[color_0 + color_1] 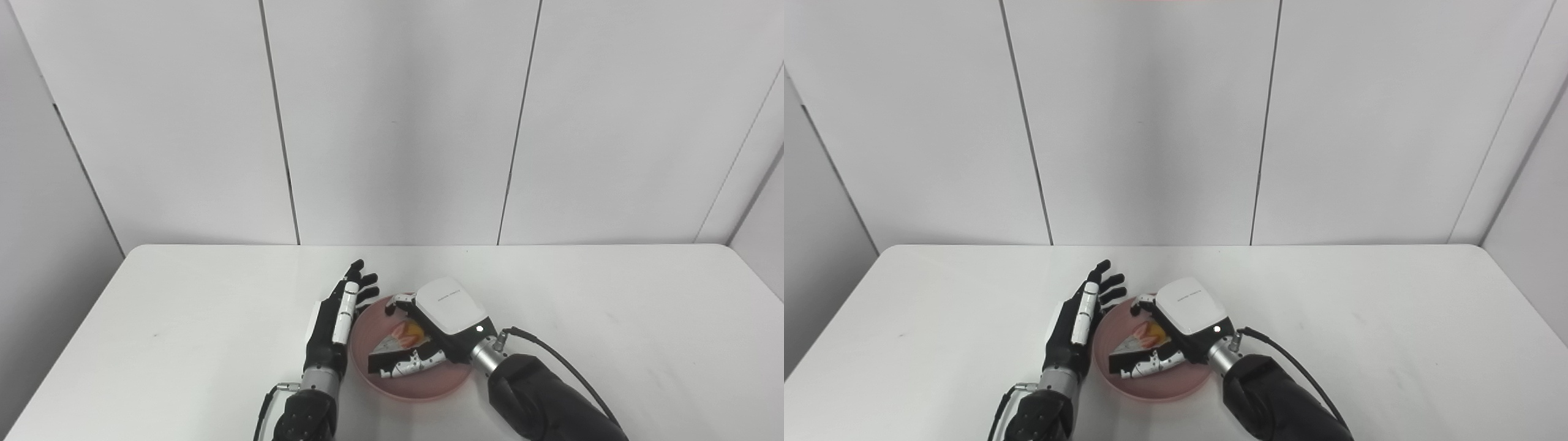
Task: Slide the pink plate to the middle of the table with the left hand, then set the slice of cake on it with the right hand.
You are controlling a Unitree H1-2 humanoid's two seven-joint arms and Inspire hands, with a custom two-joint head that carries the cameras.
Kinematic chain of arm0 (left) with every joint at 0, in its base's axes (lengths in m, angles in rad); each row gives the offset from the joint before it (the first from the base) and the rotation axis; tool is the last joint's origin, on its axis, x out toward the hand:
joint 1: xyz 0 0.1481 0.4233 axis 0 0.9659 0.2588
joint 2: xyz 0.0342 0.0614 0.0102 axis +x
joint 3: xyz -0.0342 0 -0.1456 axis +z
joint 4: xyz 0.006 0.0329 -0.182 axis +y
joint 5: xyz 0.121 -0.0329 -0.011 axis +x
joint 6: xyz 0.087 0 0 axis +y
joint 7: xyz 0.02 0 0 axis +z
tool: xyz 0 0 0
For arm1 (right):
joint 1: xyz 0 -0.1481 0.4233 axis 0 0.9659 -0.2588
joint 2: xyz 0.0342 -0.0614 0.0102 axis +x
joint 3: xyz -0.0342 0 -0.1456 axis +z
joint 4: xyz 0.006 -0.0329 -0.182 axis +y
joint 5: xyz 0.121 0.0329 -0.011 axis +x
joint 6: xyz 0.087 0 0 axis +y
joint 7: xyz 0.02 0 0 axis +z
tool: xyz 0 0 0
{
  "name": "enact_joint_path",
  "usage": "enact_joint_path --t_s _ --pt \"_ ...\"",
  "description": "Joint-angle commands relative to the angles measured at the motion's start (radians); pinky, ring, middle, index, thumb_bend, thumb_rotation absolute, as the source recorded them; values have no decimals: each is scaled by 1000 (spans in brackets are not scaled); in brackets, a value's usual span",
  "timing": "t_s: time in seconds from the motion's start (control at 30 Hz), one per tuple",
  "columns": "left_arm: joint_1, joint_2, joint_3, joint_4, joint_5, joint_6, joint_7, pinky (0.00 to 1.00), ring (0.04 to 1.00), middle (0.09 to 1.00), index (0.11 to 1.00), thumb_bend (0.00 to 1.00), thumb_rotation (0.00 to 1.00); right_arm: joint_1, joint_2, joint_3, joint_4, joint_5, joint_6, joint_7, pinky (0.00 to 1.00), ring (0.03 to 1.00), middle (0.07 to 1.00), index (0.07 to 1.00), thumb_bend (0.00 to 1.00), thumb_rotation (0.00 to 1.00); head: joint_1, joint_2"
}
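The pink plate [422, 387] lies near the table's front, about midway across. My right hand [442, 313] hovers over it, palm down, shut on the slice of cake [401, 338], a pale wedge with an orange-pink topping. The slice sits low in the plate between the thumb below and the fingers above; whether it rests on the plate I cannot tell. My left hand [338, 318] stands on edge just left of the plate's rim, open, its fingers straight and pointing away from me. It holds nothing. In the right eye view the cake [1139, 340] shows the same way.
The white table [184, 318] runs to a rounded back edge against white wall panels [398, 122]. A black cable [569, 367] loops off my right wrist above the tabletop.
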Motion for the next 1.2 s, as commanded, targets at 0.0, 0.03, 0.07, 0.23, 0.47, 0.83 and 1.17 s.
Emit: enact_joint_path --t_s 0.0,0.03,0.07,0.23,0.47,0.83,1.17 --pt "6 -14 -12 -2 -12 11 -27 727 829 837 874 693 1000 -25 -10 -5 -31 -2 23 21 682 756 786 731 809 822 0 0" --pt "7 -14 -10 -4 -15 13 -28 719 820 835 871 695 1000 -22 -12 -7 -36 -3 21 18 703 772 797 737 824 835 -1 0" --pt "7 -15 -9 -5 -17 14 -29 712 808 832 868 694 1000 -19 -15 -8 -40 -4 17 14 712 778 804 739 842 849 -1 0" --pt "6 -15 -6 -2 -22 18 -36 705 798 829 868 682 995 1 -21 -27 -62 -9 4 -43 706 766 799 751 896 885 -3 0" --pt "8 -12 -8 -5 -20 22 -33 723 832 838 866 674 1000 54 -1 -111 -119 59 -13 -124 702 774 812 792 844 980 -5 -1" --pt "15 -31 -5 -1 7 -10 29 800 811 837 872 701 979 138 174 -446 -147 635 -72 -65 735 830 873 894 714 1000 0 2" --pt "24 -33 3 -3 8 -24 41 831 844 852 882 695 963 135 254 -625 -62 910 -23 -46 858 883 917 961 720 1000 6 7"
